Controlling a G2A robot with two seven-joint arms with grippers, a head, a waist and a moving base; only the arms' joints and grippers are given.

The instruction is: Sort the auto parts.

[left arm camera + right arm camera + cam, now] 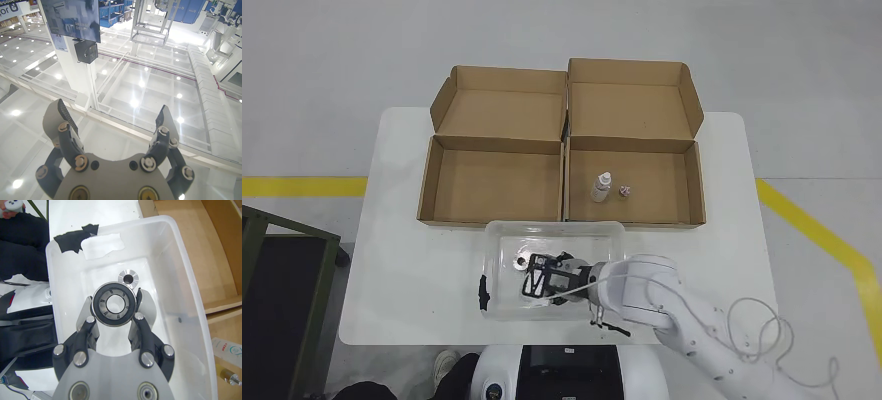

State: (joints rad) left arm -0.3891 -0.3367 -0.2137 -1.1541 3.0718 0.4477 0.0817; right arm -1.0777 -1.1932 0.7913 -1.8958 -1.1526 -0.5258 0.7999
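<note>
My right gripper is inside the clear plastic bin, shut on a round metal oil filter with a black gasket ring. A small silver bushing lies on the bin floor just beyond it. From above, the right gripper sits in the bin next to the bushing. A white bottle and a small metal part rest in the right cardboard box. My left gripper is open, holding nothing and facing up at the ceiling.
An empty cardboard box stands left of the right one, both with lids folded back. Black tape sticks to the bin's rim. A person's hand holds a controller beside the table.
</note>
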